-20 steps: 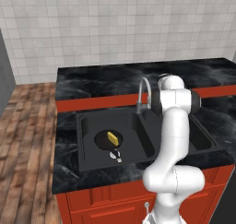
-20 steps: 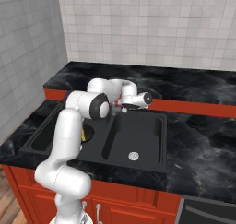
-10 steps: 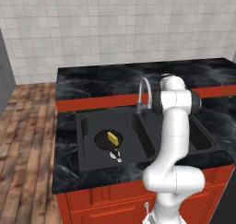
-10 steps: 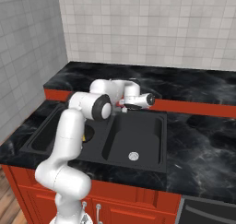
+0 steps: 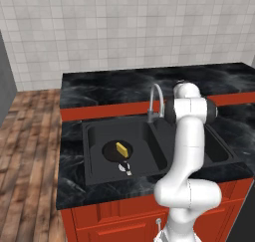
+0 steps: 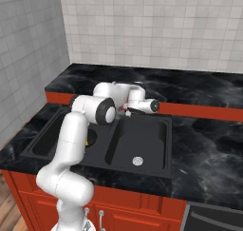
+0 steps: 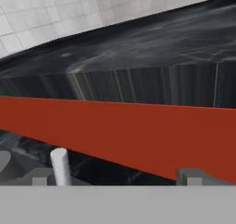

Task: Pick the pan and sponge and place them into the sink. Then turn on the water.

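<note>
The black pan [image 5: 115, 151] lies in the left basin of the black sink [image 5: 92, 159], its handle [image 5: 126, 169] pointing toward the front. The yellow sponge [image 5: 121, 148] rests inside the pan. The silver gooseneck faucet [image 5: 154, 98] rises behind the divider, and no water runs from it. My white hand [image 6: 140, 103] hovers at the back of the sink beside the faucet, facing the red step of the raised counter [image 7: 138, 135]. My gripper [image 7: 115, 179] is open with nothing between its tips. A pale upright rod [image 7: 60, 165] stands just inside the left fingertip [image 7: 40, 177].
The right basin [image 6: 142, 139] holds only its silver drain [image 6: 137, 161]. Black marble counter [image 6: 209, 154] surrounds the sink, with a higher counter level [image 5: 124, 86] behind it under the tiled wall. My own arm [image 5: 187, 151] covers part of the right basin.
</note>
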Available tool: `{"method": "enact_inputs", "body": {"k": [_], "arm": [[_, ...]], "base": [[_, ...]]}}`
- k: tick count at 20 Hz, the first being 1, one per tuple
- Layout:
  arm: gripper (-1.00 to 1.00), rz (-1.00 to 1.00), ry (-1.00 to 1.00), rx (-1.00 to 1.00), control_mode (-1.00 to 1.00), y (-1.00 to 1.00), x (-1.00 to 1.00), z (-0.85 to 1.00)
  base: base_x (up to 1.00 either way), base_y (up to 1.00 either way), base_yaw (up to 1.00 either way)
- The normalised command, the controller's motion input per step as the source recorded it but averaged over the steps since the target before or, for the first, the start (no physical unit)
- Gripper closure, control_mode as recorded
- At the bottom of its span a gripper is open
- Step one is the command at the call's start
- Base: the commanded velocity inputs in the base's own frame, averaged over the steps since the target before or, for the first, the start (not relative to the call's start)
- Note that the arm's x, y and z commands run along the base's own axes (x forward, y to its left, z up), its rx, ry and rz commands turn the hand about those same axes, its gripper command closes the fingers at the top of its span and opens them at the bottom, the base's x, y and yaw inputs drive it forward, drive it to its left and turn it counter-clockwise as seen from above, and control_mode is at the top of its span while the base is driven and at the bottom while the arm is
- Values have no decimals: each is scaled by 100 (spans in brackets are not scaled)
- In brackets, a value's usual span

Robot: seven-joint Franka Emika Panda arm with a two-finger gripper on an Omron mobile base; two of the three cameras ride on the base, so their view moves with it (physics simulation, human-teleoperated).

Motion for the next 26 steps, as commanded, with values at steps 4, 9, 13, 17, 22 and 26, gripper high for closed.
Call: {"method": "enact_inputs", "body": {"k": [4,9,13,17,22,26], "arm": [[-100,-12,-7,-5,-100,-88,7,-38],[-100,-15,-6,-6,-100,-97,17,-44],[-100,-15,-4,-5,-100,-91,26,-44],[-100,-9,-6,0,-100,-22,2,-8],[-100,-3,-10,0,-100,3,0,15],[-100,-3,-9,0,-100,20,-6,28]], "base": [[0,0,0],[0,0,0],[0,0,0],[0,0,0],[0,0,0],[0,0,0]]}}
